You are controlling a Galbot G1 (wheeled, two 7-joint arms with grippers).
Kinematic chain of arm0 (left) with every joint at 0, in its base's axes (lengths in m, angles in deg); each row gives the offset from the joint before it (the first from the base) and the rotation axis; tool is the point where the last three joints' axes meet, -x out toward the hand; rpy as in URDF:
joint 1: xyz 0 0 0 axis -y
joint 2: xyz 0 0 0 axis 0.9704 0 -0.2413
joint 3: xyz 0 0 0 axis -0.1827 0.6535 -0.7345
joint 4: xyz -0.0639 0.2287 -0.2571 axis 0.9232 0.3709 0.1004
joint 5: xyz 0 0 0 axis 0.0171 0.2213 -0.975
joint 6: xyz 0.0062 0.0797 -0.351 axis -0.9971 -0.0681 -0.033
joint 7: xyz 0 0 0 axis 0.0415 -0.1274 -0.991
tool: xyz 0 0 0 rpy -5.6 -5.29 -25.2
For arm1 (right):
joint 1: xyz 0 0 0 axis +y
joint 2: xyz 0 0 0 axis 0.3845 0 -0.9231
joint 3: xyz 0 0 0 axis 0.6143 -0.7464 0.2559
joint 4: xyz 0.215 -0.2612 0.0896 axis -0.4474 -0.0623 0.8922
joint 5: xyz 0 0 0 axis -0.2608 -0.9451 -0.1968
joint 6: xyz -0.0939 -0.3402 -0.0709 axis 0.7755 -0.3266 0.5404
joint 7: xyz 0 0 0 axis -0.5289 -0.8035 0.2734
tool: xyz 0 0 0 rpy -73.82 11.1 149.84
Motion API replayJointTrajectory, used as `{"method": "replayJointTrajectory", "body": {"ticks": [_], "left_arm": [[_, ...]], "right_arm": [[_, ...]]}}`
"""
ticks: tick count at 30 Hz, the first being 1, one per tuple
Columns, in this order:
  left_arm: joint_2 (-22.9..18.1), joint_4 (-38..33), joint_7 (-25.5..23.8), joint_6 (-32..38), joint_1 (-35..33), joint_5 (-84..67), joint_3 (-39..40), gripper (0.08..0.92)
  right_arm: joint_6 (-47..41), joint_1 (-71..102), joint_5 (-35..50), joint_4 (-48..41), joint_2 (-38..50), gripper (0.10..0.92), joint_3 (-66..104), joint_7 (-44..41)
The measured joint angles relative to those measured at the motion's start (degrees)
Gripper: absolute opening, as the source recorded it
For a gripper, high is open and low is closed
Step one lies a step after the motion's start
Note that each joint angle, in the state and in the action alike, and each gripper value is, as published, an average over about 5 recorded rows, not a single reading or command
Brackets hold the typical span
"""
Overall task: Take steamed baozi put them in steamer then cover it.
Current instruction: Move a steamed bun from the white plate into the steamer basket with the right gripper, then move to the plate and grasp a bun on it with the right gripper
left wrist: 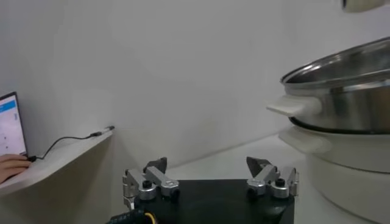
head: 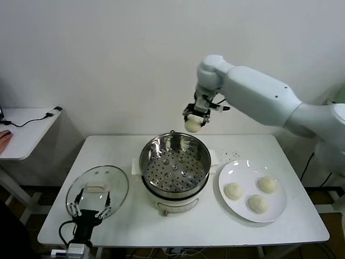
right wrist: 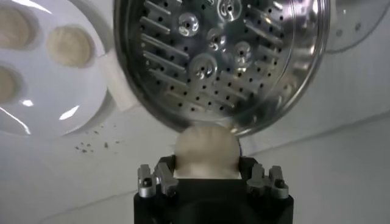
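My right gripper [head: 193, 123] is shut on a cream-white baozi [right wrist: 206, 151] and holds it in the air above the far rim of the steamer [head: 175, 163]. The steamer is a shiny steel pot with an empty perforated tray [right wrist: 210, 58] on a cream-white base. Three more baozi [head: 259, 203] lie on the white plate [head: 237, 210] to its right. The glass cover [head: 97, 190] with its white bar handle lies flat on the table to the steamer's left. My left gripper [head: 90, 208] is open and empty, held level well above the cover's near part.
A white side table [head: 27, 129] with a cable stands at the far left, with a person's hand [left wrist: 15, 164] on it. The plate [right wrist: 55, 97] and small dark crumbs on the table [right wrist: 94, 145] show in the right wrist view.
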Motion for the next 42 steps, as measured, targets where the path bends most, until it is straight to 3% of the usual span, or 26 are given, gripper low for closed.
{"method": "replayJointTrajectory", "body": {"ticks": [21,24,31,42], "left_arm": [[-0.12,-0.2,-0.01,0.07,-0.88,-1.65,-0.68,0.823],[-0.17,-0.19,-0.2,0.0,-1.0,-1.71,-0.71,0.823],[-0.55,-0.1,-0.28,0.04,-1.22,-1.75,-0.68,0.823],[-0.62,-0.53,0.02,0.01,-1.52,-1.81,-0.77,0.823]], "right_arm": [[4.41,9.16,-8.43,-7.54,-7.91,0.677,0.19,1.4],[4.6,9.86,-8.98,-8.01,-8.23,0.693,0.29,1.56],[4.87,10.37,-10.05,-8.34,-8.42,0.812,1.12,1.78],[3.26,5.99,-4.74,-4.06,-3.94,0.823,1.22,-0.66]]}}
